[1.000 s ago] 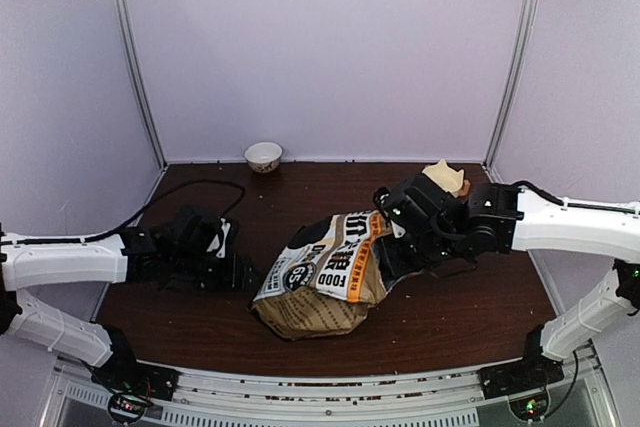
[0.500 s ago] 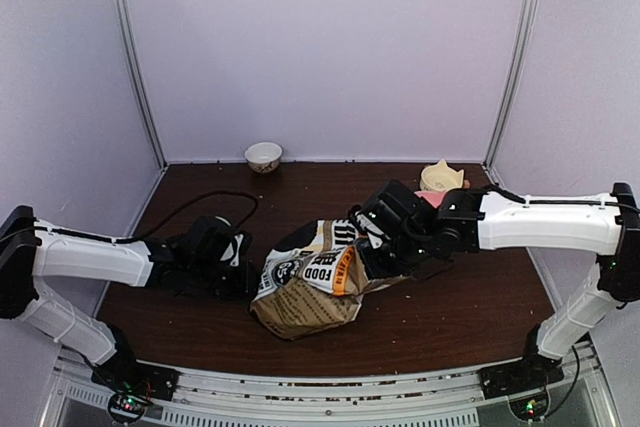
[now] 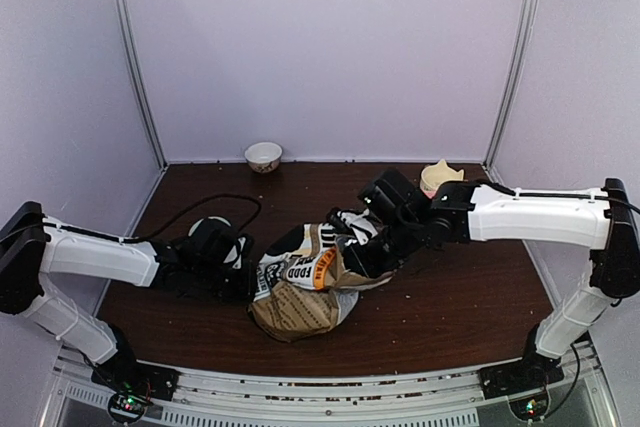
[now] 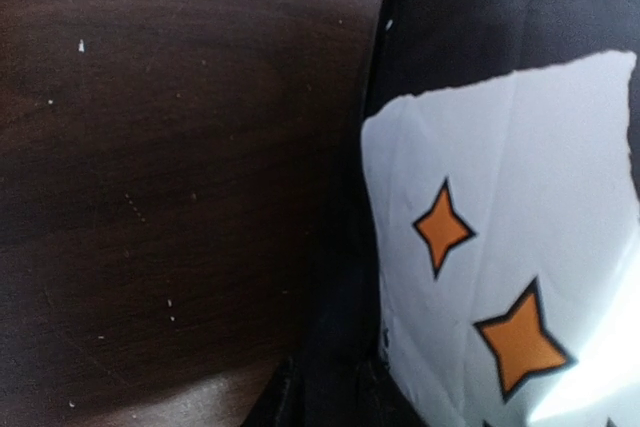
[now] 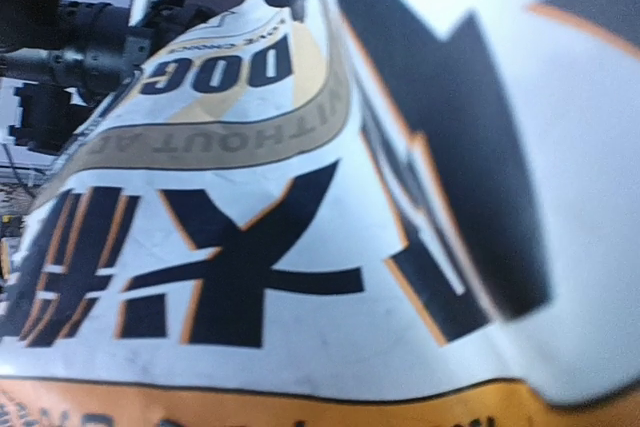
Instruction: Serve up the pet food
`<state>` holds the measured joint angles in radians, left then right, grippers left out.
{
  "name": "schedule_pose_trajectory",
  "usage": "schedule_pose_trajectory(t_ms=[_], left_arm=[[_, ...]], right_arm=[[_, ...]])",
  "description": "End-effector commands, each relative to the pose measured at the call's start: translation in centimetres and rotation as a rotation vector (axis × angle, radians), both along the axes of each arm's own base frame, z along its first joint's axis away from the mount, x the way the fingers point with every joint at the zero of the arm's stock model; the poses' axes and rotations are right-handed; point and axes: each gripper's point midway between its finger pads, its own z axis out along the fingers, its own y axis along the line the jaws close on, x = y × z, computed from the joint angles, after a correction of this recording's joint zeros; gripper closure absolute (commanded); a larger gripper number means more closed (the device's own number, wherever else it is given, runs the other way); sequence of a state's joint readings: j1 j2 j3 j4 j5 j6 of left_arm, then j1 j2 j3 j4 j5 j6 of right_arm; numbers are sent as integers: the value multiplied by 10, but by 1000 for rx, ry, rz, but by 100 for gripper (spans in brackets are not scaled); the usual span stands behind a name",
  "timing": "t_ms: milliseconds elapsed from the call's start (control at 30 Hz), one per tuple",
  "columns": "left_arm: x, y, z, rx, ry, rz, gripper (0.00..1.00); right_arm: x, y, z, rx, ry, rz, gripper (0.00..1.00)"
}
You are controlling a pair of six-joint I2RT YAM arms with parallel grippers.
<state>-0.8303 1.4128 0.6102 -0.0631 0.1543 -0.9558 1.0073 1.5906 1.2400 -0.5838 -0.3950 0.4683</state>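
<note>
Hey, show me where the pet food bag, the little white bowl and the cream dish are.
pet food bag (image 3: 295, 312), top view, brown lower part.
white bowl (image 3: 263, 159), top view, outer wall.
cream dish (image 3: 441, 175), top view, its rim.

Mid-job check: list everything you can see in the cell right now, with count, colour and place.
pet food bag: one, brown kraft with white, black and orange print, table centre, upper end raised
small bowl: one, white, back edge, left of centre
cat-eared dish: one, beige with pink, back right
cable: one, black, looped on the table's left side
table: one, dark brown wood
left gripper: one, black, at the bag's left edge, jaws hidden
right gripper: one, black, shut on the bag's upper end
</note>
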Motion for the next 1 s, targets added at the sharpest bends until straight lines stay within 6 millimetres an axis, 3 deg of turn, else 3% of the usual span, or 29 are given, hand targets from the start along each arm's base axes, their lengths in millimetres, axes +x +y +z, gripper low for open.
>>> schedule_pose_trajectory(t_ms=[0,133,300,400,467,533,633,733,900,967], left_arm=[[11,-34,41,-127,-96,-52,76],[16,-24,51,-65,-136,-40,61],[25,8,79,116,-218,2,34],[31,26,114,195,-279,42,28],[32,27,144,196,-330,42,27],[28,16,179,142,-385,12,27],[15,-15,231,34,-460,-71,27],[0,-54,265,-48,-488,-179,27],[-24,-112,284,-138,-464,-377,27],[-24,-121,272,-101,-439,-404,27]], right_arm=[[-38,31,68,331,150,163,100],[-33,26,92,441,182,130,100],[-27,14,113,504,186,78,100],[-23,7,121,541,197,37,100],[-19,3,129,570,195,9,100],[-16,-1,134,580,184,-13,100],[-12,-8,143,593,157,-45,100],[-10,-10,143,590,151,-57,100],[-9,-12,140,595,158,-75,100],[-9,-14,141,597,153,-83,100]])
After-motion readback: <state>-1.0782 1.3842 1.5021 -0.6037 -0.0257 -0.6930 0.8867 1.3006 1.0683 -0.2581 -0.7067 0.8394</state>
